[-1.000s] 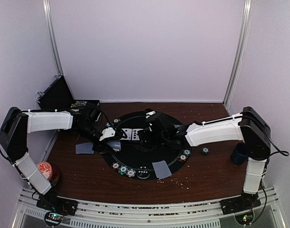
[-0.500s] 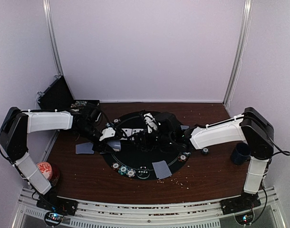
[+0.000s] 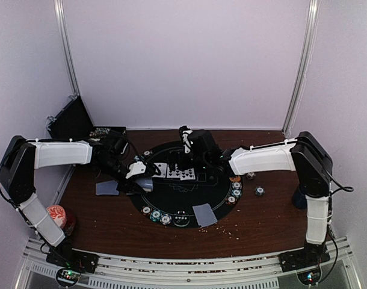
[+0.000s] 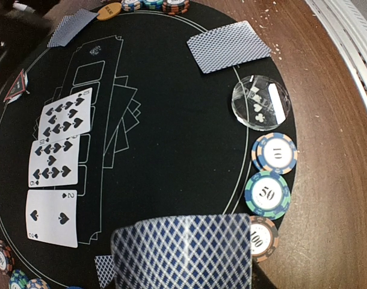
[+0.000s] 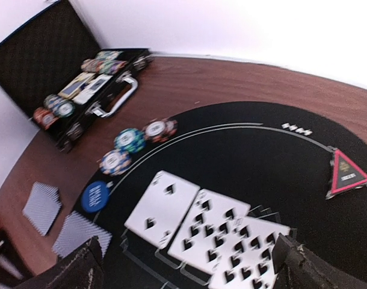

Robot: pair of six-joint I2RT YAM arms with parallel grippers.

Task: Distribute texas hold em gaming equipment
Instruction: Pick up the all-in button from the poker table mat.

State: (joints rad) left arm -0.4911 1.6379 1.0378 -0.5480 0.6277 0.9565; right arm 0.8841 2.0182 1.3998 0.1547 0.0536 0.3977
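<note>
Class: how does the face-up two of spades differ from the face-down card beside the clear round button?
The white two of spades card shows its face; the blue lattice-backed card shows its back. The two ends a row of three; the lattice-backed card lies alone. Both lie flat on the black round mat.

Three face-up spade cards (image 4: 54,164) lie left on the black mat (image 4: 171,138) — a face-down card (image 4: 183,253) fills bottom centre, chips (image 4: 268,194) at right.

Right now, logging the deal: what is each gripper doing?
Left gripper: shut on a blue-lattice-backed playing card, maybe several.
Right gripper: open, empty, above the white face-up spade cards.
</note>
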